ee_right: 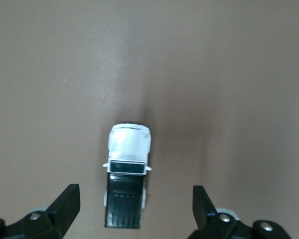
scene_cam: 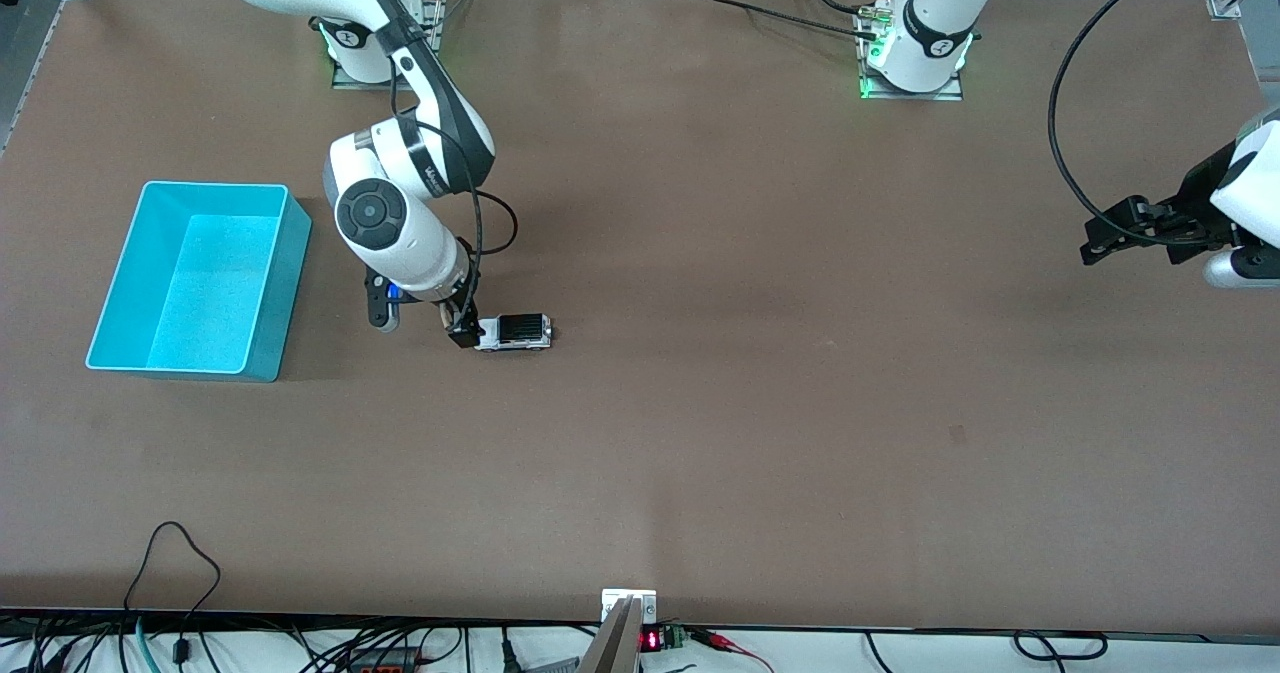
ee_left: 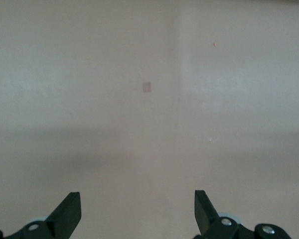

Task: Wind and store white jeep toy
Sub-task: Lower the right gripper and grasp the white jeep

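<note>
My right gripper (scene_cam: 462, 327), fingers spread wide, hangs low over the white jeep toy (scene_cam: 514, 332), which sits on the table (scene_cam: 760, 373) near the turquoise bin (scene_cam: 120, 293). My left gripper (ee_left: 137, 219) waits wide open at its own end.

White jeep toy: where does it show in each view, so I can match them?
Front view: white jeep toy on the table, beside the right end effector.
Right wrist view: jeep between the open fingers.
Left wrist view: not in it.
Shared landmark: the brown tabletop.
</note>
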{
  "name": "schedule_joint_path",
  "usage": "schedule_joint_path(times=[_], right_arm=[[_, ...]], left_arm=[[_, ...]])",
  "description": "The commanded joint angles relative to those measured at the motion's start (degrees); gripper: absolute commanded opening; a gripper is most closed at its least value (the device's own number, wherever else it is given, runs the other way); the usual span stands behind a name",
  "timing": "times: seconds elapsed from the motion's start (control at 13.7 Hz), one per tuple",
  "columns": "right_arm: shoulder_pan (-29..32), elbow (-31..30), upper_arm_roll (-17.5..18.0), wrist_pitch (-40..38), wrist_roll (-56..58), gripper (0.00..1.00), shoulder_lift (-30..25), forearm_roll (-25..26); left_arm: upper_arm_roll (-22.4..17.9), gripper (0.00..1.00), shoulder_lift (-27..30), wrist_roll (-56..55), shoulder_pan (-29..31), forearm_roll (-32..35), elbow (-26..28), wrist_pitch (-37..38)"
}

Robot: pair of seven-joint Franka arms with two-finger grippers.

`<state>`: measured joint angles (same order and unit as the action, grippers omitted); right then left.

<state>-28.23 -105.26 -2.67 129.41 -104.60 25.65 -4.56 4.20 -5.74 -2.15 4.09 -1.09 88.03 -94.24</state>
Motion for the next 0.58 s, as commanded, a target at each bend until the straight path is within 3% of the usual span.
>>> schedule_joint_path(times=[0.0, 0.51], right_arm=[[-2.62, 2.87, -1.28, 1.97, -2.98, 1.00, 4.23, -0.54], [-5.17, 2.87, -1.81, 5.05, -5.79, 1.00, 7.39, -0.45]], left_arm=[[-0.33, 1.00, 0.46, 0.04, -0.23, -0.49, -0.49, 1.69], [-0.51, 1.00, 0.38, -0.57, -0.14, -0.14, -0.14, 0.99]])
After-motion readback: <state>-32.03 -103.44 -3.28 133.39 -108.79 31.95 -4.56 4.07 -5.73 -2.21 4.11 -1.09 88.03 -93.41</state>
